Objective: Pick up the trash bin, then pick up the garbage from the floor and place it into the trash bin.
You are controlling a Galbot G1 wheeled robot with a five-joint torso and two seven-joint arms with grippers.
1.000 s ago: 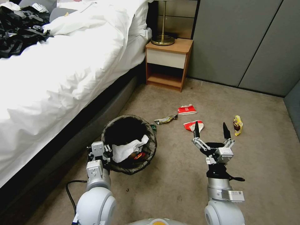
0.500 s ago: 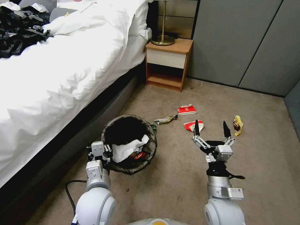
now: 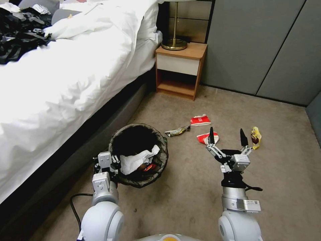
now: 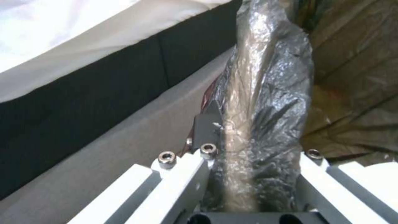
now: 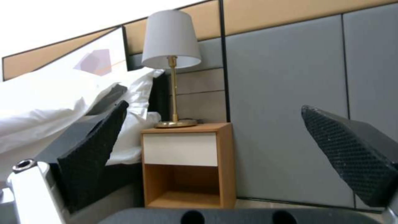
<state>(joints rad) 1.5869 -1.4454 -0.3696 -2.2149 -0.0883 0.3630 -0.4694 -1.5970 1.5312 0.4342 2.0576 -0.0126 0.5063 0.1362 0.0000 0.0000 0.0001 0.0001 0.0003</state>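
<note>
The trash bin (image 3: 138,154), lined with a dark crinkly bag, hangs low beside the bed with white tissue (image 3: 137,160) inside. My left gripper (image 3: 107,161) is shut on its near rim; the left wrist view shows the bag-covered rim (image 4: 257,124) pinched against a finger (image 4: 206,126). Garbage lies on the carpet ahead: a brownish wrapper (image 3: 177,131), two red-and-white wrappers (image 3: 200,119) (image 3: 204,138) and a yellow wrapper (image 3: 255,136). My right gripper (image 3: 227,133) is open and empty, raised between the nearer red-and-white wrapper and the yellow one.
The bed (image 3: 50,83) with white bedding runs along the left. A wooden nightstand (image 3: 180,67) with a brass lamp (image 3: 174,43) stands at the back, against grey wall panels (image 3: 254,43). A black cable (image 3: 75,201) lies by my left arm.
The camera has moved a little, so the floor garbage sits slightly lower in the picture. Both grippers hold as before: left on the bin, right open.
</note>
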